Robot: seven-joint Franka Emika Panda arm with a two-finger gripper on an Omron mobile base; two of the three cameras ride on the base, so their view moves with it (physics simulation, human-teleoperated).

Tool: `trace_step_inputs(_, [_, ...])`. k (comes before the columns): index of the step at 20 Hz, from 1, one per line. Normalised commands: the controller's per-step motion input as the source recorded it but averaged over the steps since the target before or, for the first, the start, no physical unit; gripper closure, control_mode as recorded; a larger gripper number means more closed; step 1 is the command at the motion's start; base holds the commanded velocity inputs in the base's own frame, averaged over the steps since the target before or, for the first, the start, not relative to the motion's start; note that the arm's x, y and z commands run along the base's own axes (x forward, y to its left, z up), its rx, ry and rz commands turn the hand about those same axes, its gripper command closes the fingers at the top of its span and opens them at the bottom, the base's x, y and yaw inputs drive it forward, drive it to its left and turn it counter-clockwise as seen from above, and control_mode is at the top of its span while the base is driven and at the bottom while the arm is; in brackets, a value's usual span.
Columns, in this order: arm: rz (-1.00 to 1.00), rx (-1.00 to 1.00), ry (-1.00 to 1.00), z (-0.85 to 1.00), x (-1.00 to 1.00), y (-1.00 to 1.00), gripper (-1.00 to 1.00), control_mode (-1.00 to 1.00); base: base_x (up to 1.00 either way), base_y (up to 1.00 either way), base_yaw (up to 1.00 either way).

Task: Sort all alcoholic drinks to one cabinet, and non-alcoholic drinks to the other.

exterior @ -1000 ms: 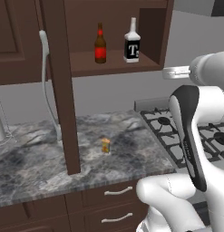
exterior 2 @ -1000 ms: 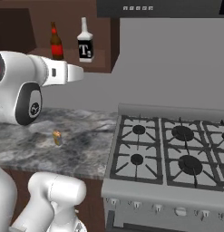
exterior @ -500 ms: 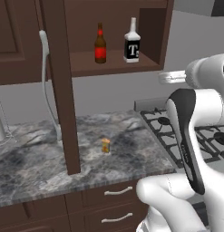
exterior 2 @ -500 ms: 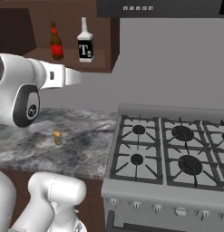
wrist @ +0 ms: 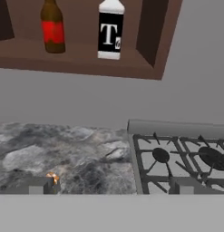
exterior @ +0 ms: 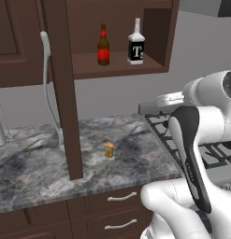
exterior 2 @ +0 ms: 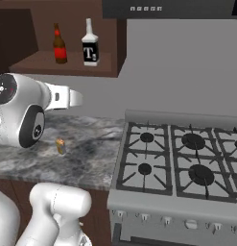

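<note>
Brown bottle [exterior: 103, 45] with red label and cap; white bottle [exterior: 136, 43] with black label. Yellow-orange can [exterior: 109, 149] on grey-marbled bench [exterior: 37, 172]

Rose as a white arm [exterior: 191, 154] from the lower right of the left base view, with a dark band along the bent link. Bent at a rounded elbow joint [exterior 2: 19, 115], seen at the left of the right base view, then reached forward almost level. Held the wrist roughly horizontal, pointing ahead. Kept the gripper [wrist: 109, 186] empty, jaws standing wide apart, the two grey finger tips [wrist: 38, 186] far from each other at the bottom of the hand view. Touched nothing with the jaws.
</note>
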Motion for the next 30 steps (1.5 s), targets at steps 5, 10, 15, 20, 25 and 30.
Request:
trace_step_inputs(5, [0.08, 0.0, 0.11, -0.36, -0.01, 0.23, -1.0, -1.0, 0.0, 0.0, 0.0])
trace_step_inputs(10, [0.07, 0.0, 0.14, -0.43, 0.01, 0.37, -1.0, -1.0, 0.0, 0.0, 0.0])
trace_step_inputs(15, [0.09, 0.0, 0.14, -0.45, 0.03, 0.31, -1.0, -1.0, 0.0, 0.0, 0.0])
trace_step_inputs(20, [0.09, 0.0, 0.09, -0.54, 0.05, 0.31, -1.0, -1.0, 0.0, 0.0, 0.0])
trace_step_inputs(25, [0.13, 0.0, 0.07, -0.49, 0.01, 0.31, -1.0, -1.0, 0.0, 0.0, 0.0])
trace_step_inputs(30, [0.11, 0.0, 0.08, -0.38, 0.06, 0.21, -1.0, -1.0, 0.0, 0.0, 0.0])
